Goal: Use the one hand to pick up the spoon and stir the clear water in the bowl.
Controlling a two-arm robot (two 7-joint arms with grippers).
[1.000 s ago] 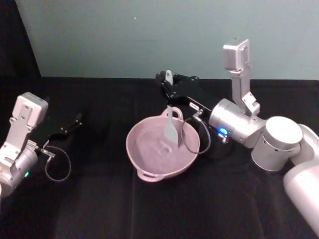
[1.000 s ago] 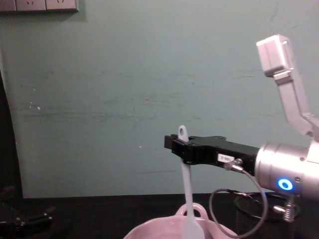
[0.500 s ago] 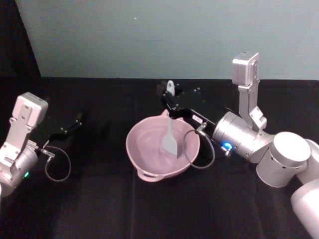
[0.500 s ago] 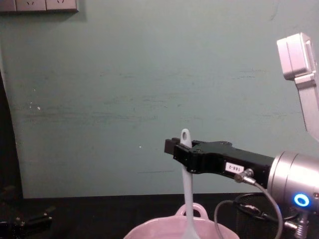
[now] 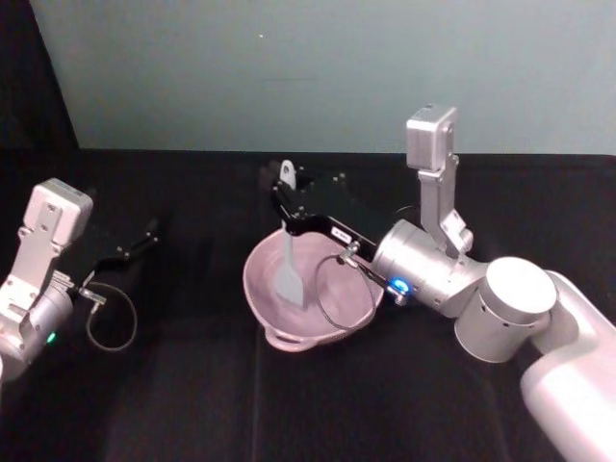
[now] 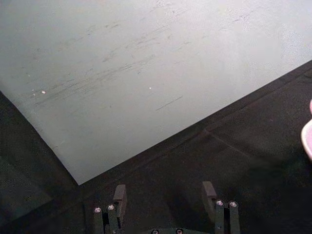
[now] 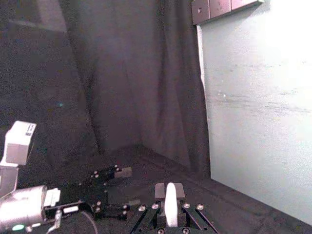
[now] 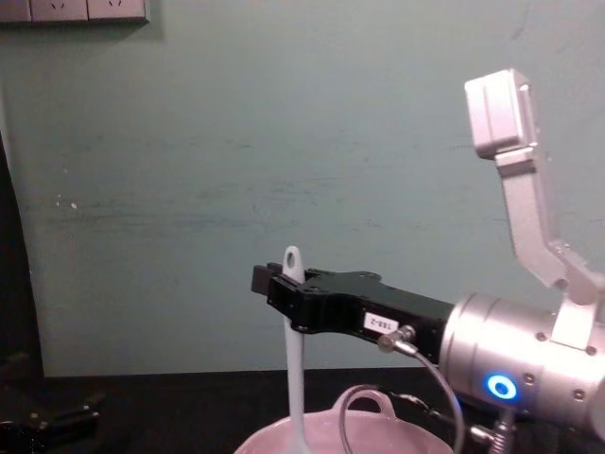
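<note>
right end effector (image 5: 288,195) holds spoon (image 5: 288,262) upright, head inside bowl (image 5: 262,310).

The chest view's lower edge is cutting off the bowl (image 8: 269,441), and the spoon (image 8: 296,378) is being cropped with it, head hidden. Inside the bowl, the clear water (image 5: 342,294) is showing too faintly to tell its level.

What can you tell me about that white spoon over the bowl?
The spoon is long, slim and white, plastic by its look, with a hole at the handle's top and a flat oval head. It hangs nearly upright, head down inside the pink bowl. The right gripper is shut on the handle just below the hole. Whether the head touches the bowl cannot be told.
</note>
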